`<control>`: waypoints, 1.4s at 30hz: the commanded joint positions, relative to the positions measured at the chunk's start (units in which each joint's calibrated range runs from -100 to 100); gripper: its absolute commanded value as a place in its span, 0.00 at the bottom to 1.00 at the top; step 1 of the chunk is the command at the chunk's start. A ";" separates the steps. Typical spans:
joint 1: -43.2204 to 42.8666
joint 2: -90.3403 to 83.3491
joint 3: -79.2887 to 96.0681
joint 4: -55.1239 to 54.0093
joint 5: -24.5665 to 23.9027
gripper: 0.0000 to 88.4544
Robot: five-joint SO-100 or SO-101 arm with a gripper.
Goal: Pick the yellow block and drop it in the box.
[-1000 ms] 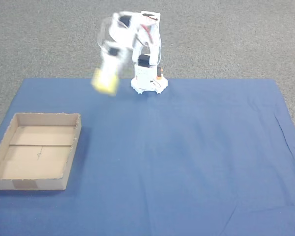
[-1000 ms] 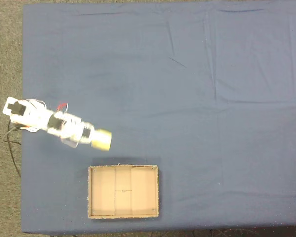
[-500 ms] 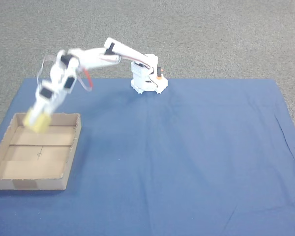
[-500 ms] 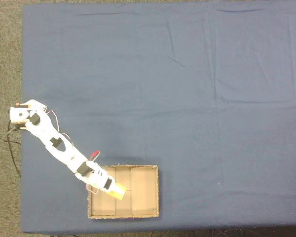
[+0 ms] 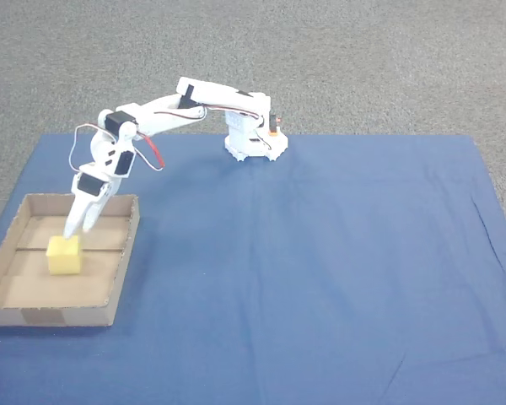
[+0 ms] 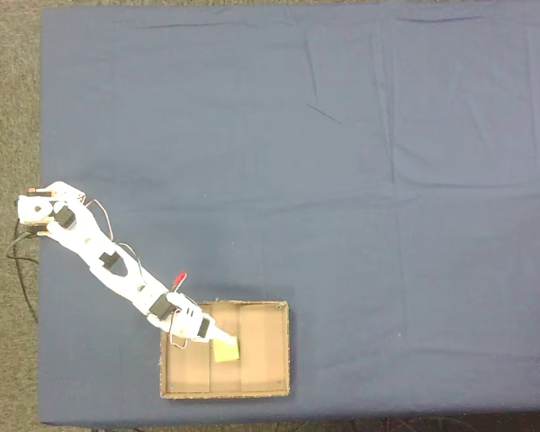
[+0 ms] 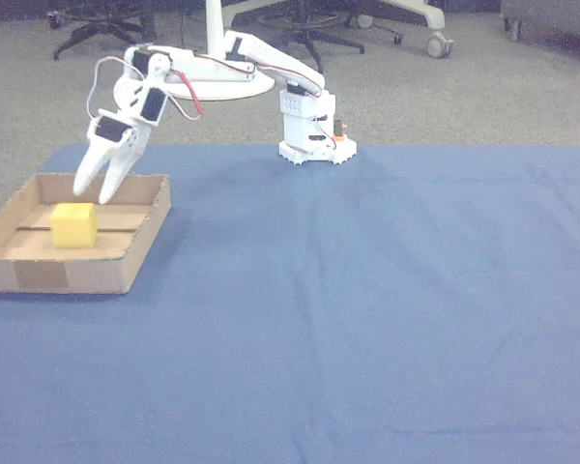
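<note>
Yellow block [image 5: 64,255] sits on the floor of the box [image 5: 122,261], near the middle seam, not held. Gripper [image 5: 78,228] hangs just above the block, jaws spread apart with nothing between them, fingertips pointing down into the box. In the low side view the gripper [image 7: 94,193] is clearly above the block [image 7: 73,224], a gap between them. From above, the block [image 6: 225,350] lies just beside the fingertips, inside the box [image 6: 274,351]. White arm [image 5: 177,105] reaches over from its base on the blue cloth [image 5: 320,270].
</note>
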 commanded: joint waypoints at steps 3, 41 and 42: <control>0.42 -9.35 5.44 0.64 -0.63 0.48; -38.83 -152.45 164.81 -20.28 -13.72 0.02; -38.75 -152.45 164.81 -20.20 -13.77 0.00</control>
